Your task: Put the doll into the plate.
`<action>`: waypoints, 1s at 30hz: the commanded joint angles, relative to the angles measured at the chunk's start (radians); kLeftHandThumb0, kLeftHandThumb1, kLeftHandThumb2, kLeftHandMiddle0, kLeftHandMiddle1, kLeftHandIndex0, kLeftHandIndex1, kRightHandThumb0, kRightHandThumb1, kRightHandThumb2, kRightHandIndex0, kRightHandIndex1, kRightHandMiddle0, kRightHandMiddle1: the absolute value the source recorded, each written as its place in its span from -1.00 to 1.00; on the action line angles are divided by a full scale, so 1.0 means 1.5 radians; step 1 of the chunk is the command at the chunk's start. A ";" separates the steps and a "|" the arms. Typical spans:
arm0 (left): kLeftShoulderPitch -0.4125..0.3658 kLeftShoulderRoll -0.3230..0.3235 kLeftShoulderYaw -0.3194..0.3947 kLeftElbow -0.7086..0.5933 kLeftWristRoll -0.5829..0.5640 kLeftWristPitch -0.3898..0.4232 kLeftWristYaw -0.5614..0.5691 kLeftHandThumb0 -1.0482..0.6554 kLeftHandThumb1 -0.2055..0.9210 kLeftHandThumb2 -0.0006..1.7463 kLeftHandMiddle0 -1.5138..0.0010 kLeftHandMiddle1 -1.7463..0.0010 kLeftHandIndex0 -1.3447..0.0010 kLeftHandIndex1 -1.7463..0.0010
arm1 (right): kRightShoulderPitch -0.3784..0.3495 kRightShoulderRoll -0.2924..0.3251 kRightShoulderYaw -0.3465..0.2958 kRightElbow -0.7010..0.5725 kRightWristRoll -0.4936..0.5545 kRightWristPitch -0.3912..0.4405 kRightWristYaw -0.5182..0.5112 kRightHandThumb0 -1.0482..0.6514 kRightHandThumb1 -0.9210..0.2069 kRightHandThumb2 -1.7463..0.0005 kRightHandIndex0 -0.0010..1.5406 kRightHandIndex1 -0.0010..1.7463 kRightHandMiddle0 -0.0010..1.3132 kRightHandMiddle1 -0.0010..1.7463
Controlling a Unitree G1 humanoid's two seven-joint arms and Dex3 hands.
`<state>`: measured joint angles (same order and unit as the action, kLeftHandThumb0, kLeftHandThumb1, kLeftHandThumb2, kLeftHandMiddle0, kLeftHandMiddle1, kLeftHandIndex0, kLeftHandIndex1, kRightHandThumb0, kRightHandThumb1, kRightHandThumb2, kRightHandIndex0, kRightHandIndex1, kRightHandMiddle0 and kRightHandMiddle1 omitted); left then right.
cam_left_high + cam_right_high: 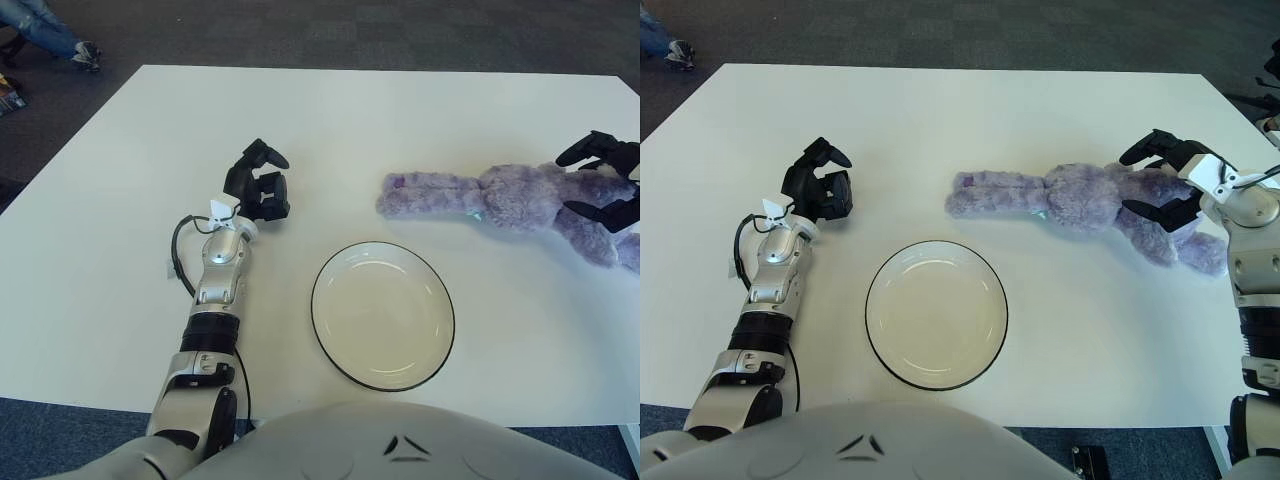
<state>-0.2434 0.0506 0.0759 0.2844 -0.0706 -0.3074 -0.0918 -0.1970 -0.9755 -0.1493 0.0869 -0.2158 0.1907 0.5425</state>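
Observation:
A purple plush doll (pixel 500 195) lies lengthwise on the white table (pixel 400 110), right of centre, with one end pointing left. A white plate (pixel 383 315) with a dark rim sits nearer me, in front of the doll's left end. My right hand (pixel 1143 182) is at the doll's right end, fingers spread, two fingers above the body and one below it, not closed on it. My left hand (pixel 258 185) shows to the left of the plate with curled fingers, holding nothing.
The table's right edge runs close behind my right hand. Dark carpet surrounds the table. A person's legs and shoes (pixel 60 40) show at the far left corner.

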 commanded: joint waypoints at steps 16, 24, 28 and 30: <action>-0.006 0.003 -0.001 0.018 0.006 -0.016 0.002 -0.31 0.05 0.41 -0.58 -1.00 0.17 -1.00 | -0.006 -0.056 0.043 -0.014 -0.049 -0.039 0.073 -0.88 -0.21 0.20 -1.00 -1.00 -1.00 -0.63; -0.007 0.003 0.000 0.020 0.005 -0.016 0.002 -0.31 0.05 0.41 -0.58 -1.00 0.17 -1.00 | -0.018 -0.061 0.049 -0.007 -0.053 -0.040 0.094 -0.85 -0.23 0.22 -1.00 -1.00 -1.00 -0.66; -0.006 0.001 -0.001 0.019 0.004 -0.017 0.001 -0.31 0.05 0.41 -0.59 -1.00 0.17 -1.00 | -0.017 -0.063 0.054 -0.002 -0.064 -0.047 0.092 -0.82 -0.19 0.21 -1.00 -1.00 -1.00 -0.61; -0.006 0.000 -0.001 0.019 0.003 -0.017 0.001 -0.31 0.05 0.41 -0.60 -1.00 0.17 -1.00 | -0.016 -0.063 0.055 -0.003 -0.066 -0.047 0.092 -0.81 -0.18 0.20 -1.00 -1.00 -1.00 -0.60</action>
<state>-0.2524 0.0518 0.0750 0.3000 -0.0691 -0.3222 -0.0917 -0.2194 -1.0520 -0.0817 0.0764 -0.3004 0.1257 0.6709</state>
